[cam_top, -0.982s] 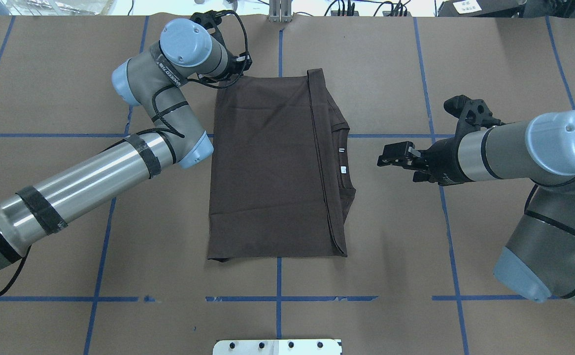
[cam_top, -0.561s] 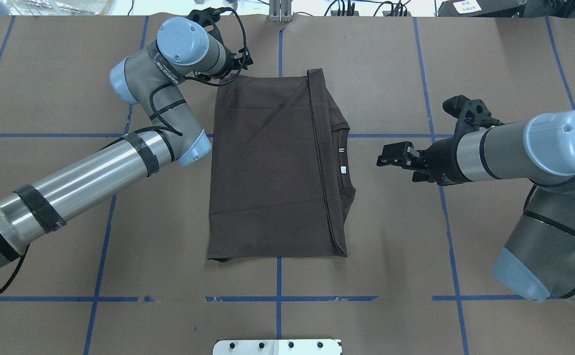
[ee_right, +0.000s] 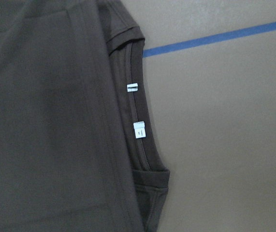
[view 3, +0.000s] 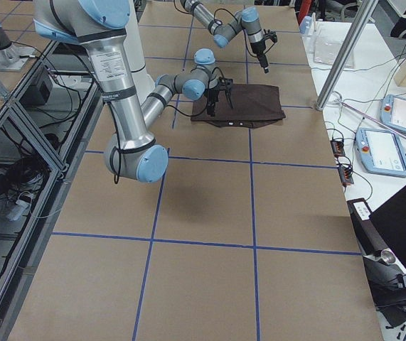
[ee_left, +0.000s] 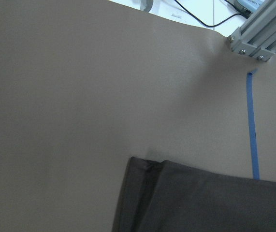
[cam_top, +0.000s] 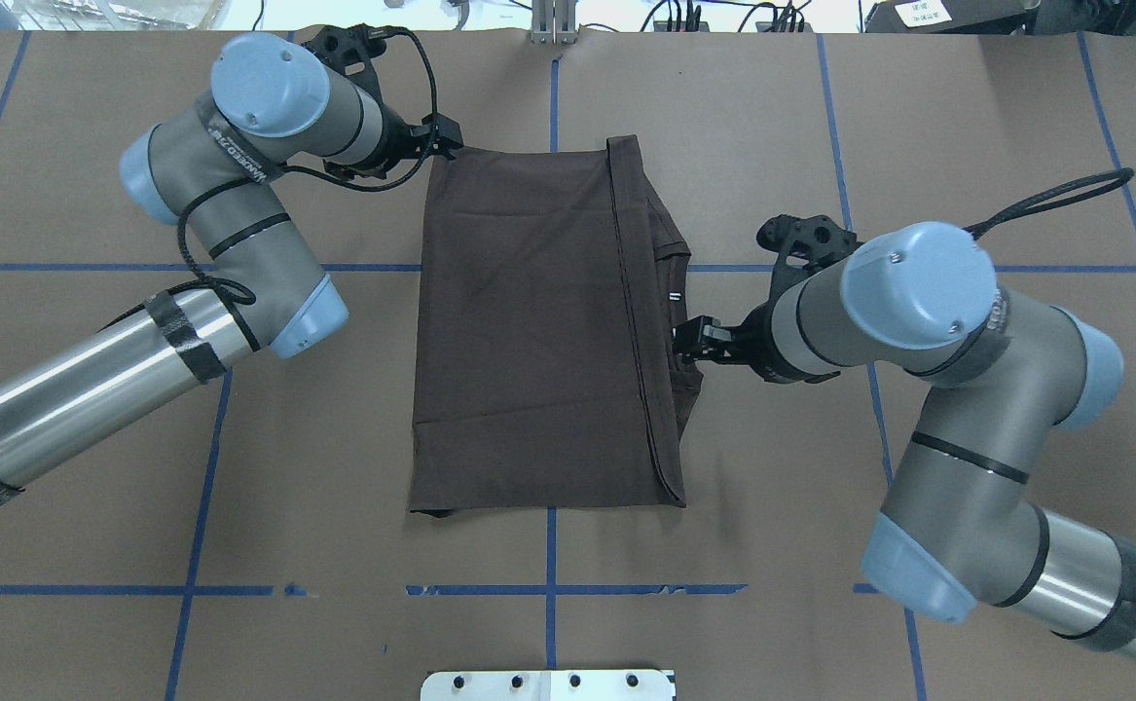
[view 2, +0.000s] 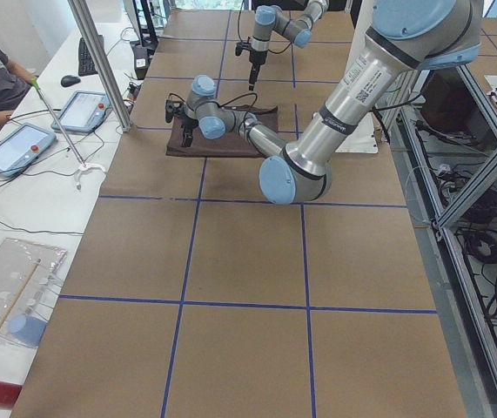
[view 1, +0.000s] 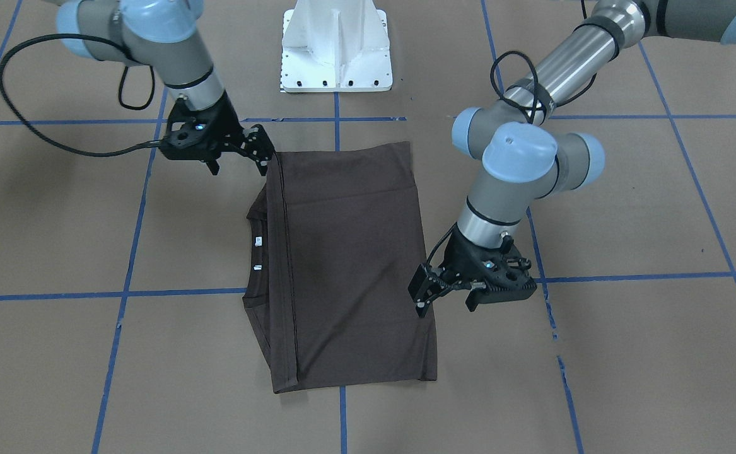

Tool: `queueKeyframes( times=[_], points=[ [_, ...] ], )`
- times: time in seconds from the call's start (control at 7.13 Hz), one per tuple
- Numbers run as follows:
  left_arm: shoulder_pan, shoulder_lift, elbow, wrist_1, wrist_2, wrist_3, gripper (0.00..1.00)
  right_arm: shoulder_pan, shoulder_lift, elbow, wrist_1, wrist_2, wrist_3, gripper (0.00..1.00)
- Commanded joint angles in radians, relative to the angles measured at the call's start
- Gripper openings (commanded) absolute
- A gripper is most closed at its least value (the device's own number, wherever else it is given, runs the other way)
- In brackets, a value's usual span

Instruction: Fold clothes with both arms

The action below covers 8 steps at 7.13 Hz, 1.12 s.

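Table [cam_top: 821, 467]: T-shirt collar [cam_top: 671, 292] below right hand [cam_top: 688, 343]

Left arm [cam_top: 237, 243] and right arm [cam_top: 957, 458] were silver-grey with pale blue joint caps [cam_top: 918, 282]; black bands [cam_top: 193, 326] wrapped their polished tubes; a black cable [cam_top: 1054, 195] trailed each; the pedestal [view 1: 336, 47] was white.

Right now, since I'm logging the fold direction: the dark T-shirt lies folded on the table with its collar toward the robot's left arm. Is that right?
One thing is off: the collar faces the right arm, with the right hand close by it. The overhead exterior view shows this. The T-shirt does lie folded on the table.
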Motion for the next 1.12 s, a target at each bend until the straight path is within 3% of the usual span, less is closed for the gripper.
queueKeyframes(
  times=[0.0,0.42,0.98],
  points=[
    [0.001,0.039,-0.189,0.165,-0.001,0.019,1.00,-0.082,0.090,-0.120,-0.047,-0.025,-0.077,1.00],
    [0.006,0.047,-0.211,0.189,-0.003,0.019,1.00,-0.138,0.101,-0.122,-0.224,-0.011,-0.139,1.00],
    [0.012,0.047,-0.209,0.181,-0.001,0.016,1.00,-0.150,0.101,-0.139,-0.257,-0.010,-0.158,1.00]
  ],
)
